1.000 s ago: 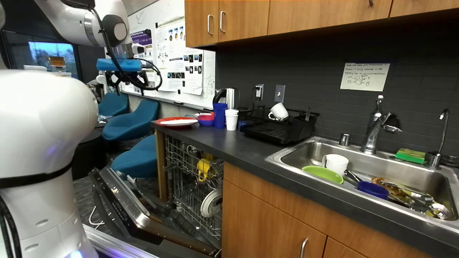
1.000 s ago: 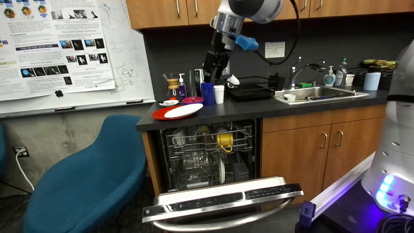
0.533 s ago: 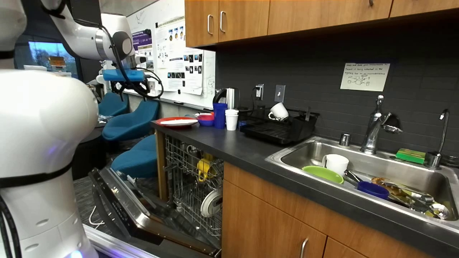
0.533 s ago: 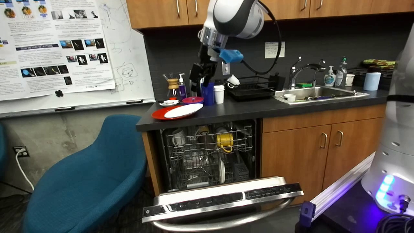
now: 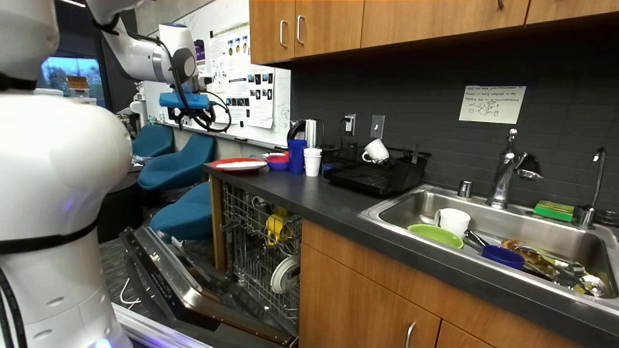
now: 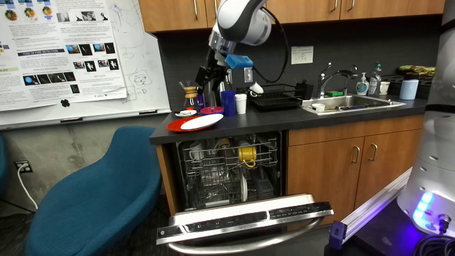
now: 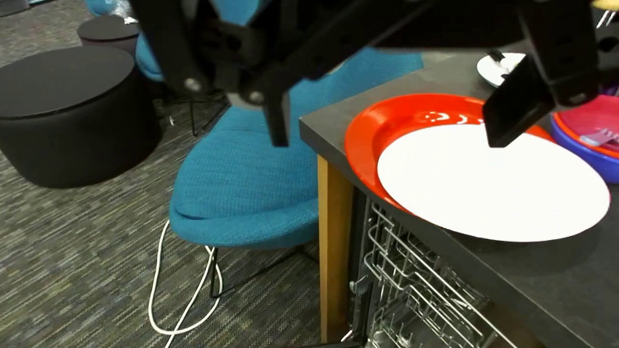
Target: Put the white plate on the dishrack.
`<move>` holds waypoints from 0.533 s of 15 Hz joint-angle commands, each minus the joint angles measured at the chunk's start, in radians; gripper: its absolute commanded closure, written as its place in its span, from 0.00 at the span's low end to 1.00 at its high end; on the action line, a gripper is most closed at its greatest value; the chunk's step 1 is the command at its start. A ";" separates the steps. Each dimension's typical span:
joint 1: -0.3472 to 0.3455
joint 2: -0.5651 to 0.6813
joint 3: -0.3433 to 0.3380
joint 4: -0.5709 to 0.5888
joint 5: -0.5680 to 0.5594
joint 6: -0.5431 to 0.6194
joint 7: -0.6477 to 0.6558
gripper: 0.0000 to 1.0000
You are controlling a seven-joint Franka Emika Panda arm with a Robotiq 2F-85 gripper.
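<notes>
The white plate (image 7: 493,183) lies tilted, partly over a red plate (image 7: 370,140), with its near edge overhanging the red rim. Both exterior views show this white plate (image 6: 202,121) near the counter's end. My gripper (image 7: 389,140) is open, its two fingers (image 7: 515,104) wide apart and nothing between them. In an exterior view the gripper (image 6: 209,87) hangs in the air above and behind the plates, touching neither. Farther along the counter stands the dishrack (image 6: 275,101), black and low, with a white mug (image 6: 256,89) tipped at its corner.
Beside the plates are nested bowls (image 6: 212,111), a blue tumbler (image 6: 228,103) and white cups (image 6: 241,104), between them and the dishrack. Below the counter the dishwasher door (image 6: 245,218) hangs open. A sink (image 5: 420,203) with dishes lies beyond the dishrack. Teal chairs (image 7: 246,183) stand off the counter's end.
The arm has swung across, bringing the gripper leftward in an exterior view from over the cups toward the plates' end of the counter. Its jaws have stayed open. Both plates lie unmoved.
</notes>
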 commanded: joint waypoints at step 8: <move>-0.066 0.198 -0.057 0.253 -0.016 -0.130 0.056 0.00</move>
